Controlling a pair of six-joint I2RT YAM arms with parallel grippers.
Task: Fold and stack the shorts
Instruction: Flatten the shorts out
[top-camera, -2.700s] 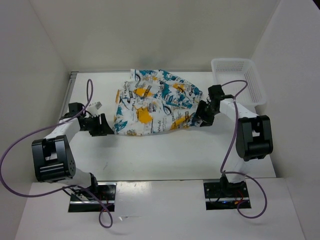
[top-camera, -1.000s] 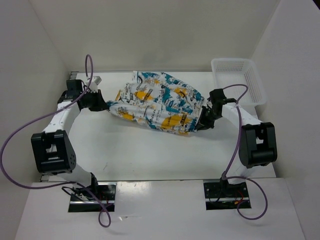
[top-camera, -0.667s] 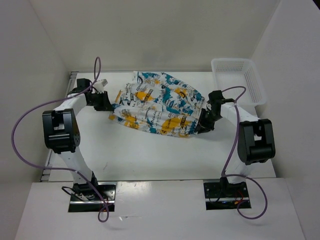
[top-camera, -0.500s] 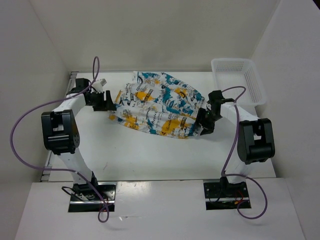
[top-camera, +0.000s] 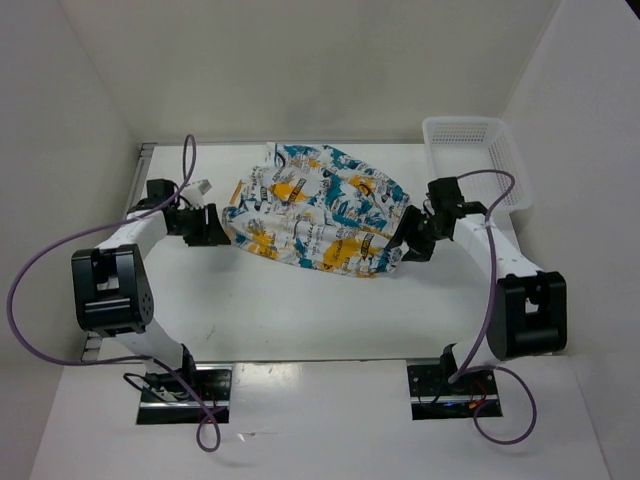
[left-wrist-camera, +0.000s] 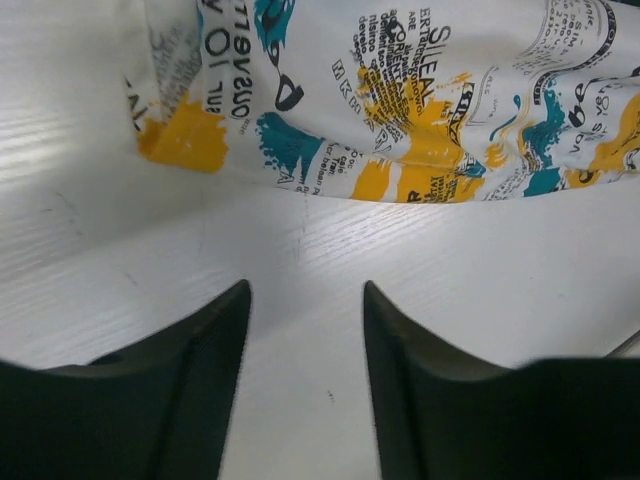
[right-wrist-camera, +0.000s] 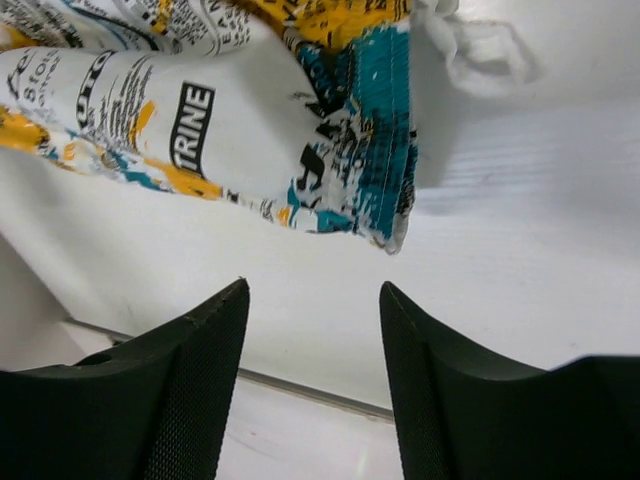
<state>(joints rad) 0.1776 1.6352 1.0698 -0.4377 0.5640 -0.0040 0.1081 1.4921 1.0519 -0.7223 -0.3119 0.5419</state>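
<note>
The printed shorts (top-camera: 315, 210) lie spread on the white table at mid-back, slanting from upper left to lower right. My left gripper (top-camera: 214, 228) is open and empty, just off the shorts' left edge; in the left wrist view the fabric (left-wrist-camera: 400, 110) lies ahead of the fingers (left-wrist-camera: 190, 390). My right gripper (top-camera: 408, 238) is open and empty beside the shorts' right end; in the right wrist view the teal corner (right-wrist-camera: 370, 150) lies just ahead of my fingers (right-wrist-camera: 460, 390).
A white mesh basket (top-camera: 478, 160) stands at the back right corner. White walls close in the table on the left, back and right. The table's front edge (right-wrist-camera: 300, 385) shows in the right wrist view.
Both grippers have let go of the shorts and drawn back a little from the ends. The shorts now lie flat on the table, in about the same place as in the earliest frame.
</note>
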